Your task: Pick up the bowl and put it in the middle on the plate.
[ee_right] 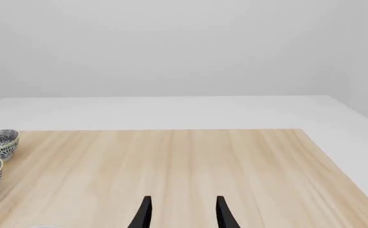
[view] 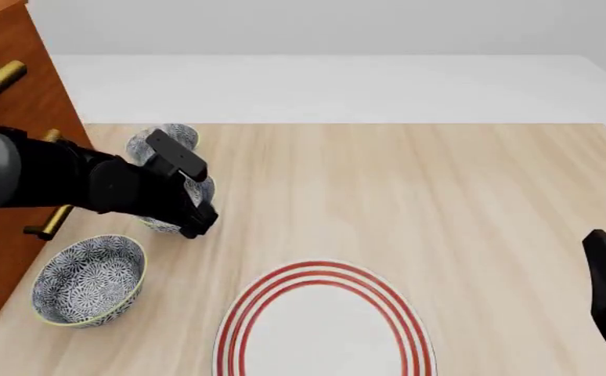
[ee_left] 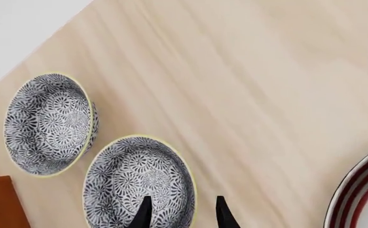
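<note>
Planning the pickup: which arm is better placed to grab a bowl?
Left. The left gripper is open, one finger over the middle bowl and the other just outside its rim. The right gripper faces bare table, far from the bowls.

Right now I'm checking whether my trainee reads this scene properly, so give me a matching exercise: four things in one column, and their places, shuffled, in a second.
Things
1. plate
2. cabinet
3. left gripper
4. right gripper

Places
A. open, above the right side of the table
B. at the table's left edge
C. at the table's near edge, around the middle
D. open, fingers either side of the rim of a bowl

Pairs: 1-C, 2-B, 3-D, 4-A
</note>
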Robot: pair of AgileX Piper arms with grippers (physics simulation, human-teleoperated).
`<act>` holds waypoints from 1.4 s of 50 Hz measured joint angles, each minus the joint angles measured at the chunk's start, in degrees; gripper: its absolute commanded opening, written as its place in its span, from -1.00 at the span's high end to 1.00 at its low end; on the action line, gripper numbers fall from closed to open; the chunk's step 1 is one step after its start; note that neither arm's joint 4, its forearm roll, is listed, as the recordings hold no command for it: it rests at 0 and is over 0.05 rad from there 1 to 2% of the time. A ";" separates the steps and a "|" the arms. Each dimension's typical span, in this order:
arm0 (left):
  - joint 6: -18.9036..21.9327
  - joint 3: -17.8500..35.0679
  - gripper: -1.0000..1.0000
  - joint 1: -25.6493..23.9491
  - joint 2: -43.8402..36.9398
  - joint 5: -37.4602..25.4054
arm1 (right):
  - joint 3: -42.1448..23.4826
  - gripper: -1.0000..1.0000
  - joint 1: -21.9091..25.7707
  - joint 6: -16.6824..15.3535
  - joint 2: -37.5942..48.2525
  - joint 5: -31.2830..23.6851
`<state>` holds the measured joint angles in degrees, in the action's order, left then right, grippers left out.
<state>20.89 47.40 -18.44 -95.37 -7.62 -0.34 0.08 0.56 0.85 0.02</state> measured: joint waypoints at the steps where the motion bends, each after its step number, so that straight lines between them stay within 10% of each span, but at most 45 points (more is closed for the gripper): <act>1: 0.07 -0.05 -1.00 0.02 -0.19 0.11 | 0.00 -1.00 0.00 0.02 0.01 0.00; 54: 0.57 -0.37 -1.00 -0.61 -5.63 0.79 | -0.04 -1.00 0.00 0.02 0.25 0.21; 55: 0.62 -0.36 1.00 -0.59 -5.63 0.77 | -0.04 -1.00 0.00 0.03 0.26 0.21; 70: 1.61 -0.07 1.00 0.15 -2.95 -0.71 | -0.04 -1.00 0.00 0.03 0.29 0.24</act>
<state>22.51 47.33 -18.29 -98.32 -8.34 -0.38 0.07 0.59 1.14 0.26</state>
